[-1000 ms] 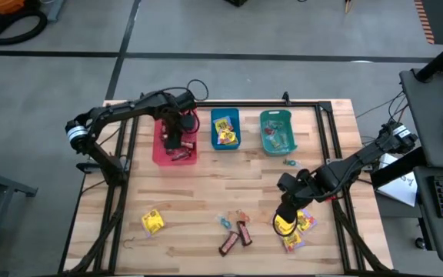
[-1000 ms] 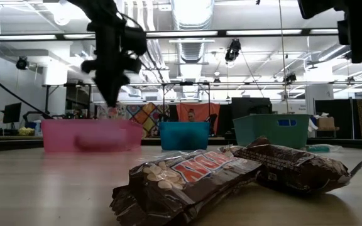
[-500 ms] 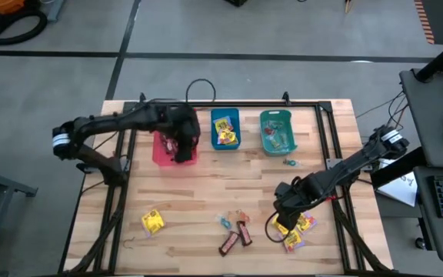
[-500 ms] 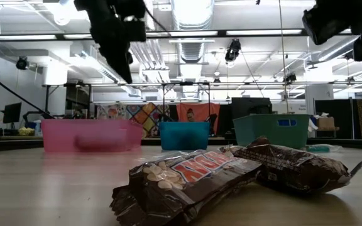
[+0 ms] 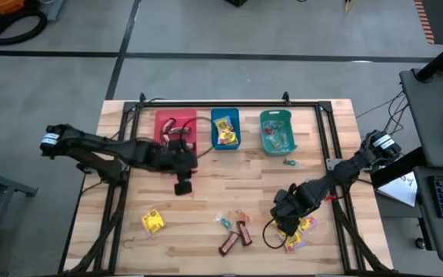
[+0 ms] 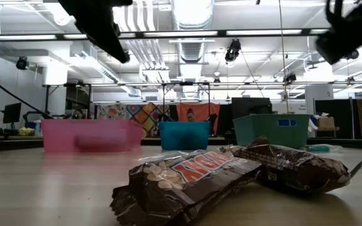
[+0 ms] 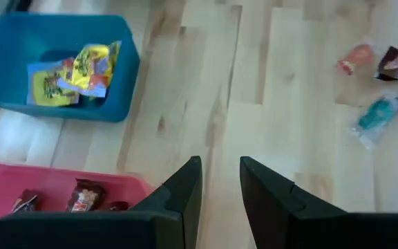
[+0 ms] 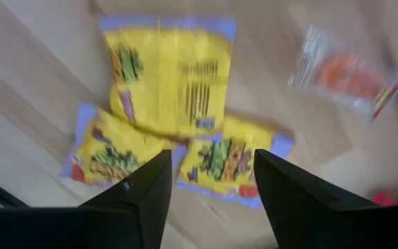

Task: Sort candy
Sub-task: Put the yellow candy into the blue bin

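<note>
The candy lies scattered on the wooden table. Three yellow packets (image 8: 171, 76) lie together at the near right, and my right gripper (image 8: 211, 166) hangs open just above them (image 5: 298, 229), touching nothing. One yellow packet (image 5: 153, 222) lies at the near left. Two brown bars (image 5: 234, 235) and a teal piece (image 5: 225, 221) lie near the front middle. My left gripper (image 5: 181, 187) hovers over bare wood in front of the red bin (image 5: 175, 127). Its fingers (image 7: 185, 183) stand a little apart with nothing between them.
Three bins stand in a row at the far edge. The red one holds brown bars (image 7: 81, 197), the blue bin (image 5: 225, 128) yellow packets (image 7: 74, 72), and the teal bin (image 5: 275, 131) small pieces. A teal piece (image 5: 289, 161) lies before it. An orange-and-clear piece (image 8: 347, 76) lies beside the yellow packets.
My left gripper has swung out of the red bin toward the table's near edge and now hangs over the open wood in front of it. My right gripper has sunk a little toward the yellow packets.
</note>
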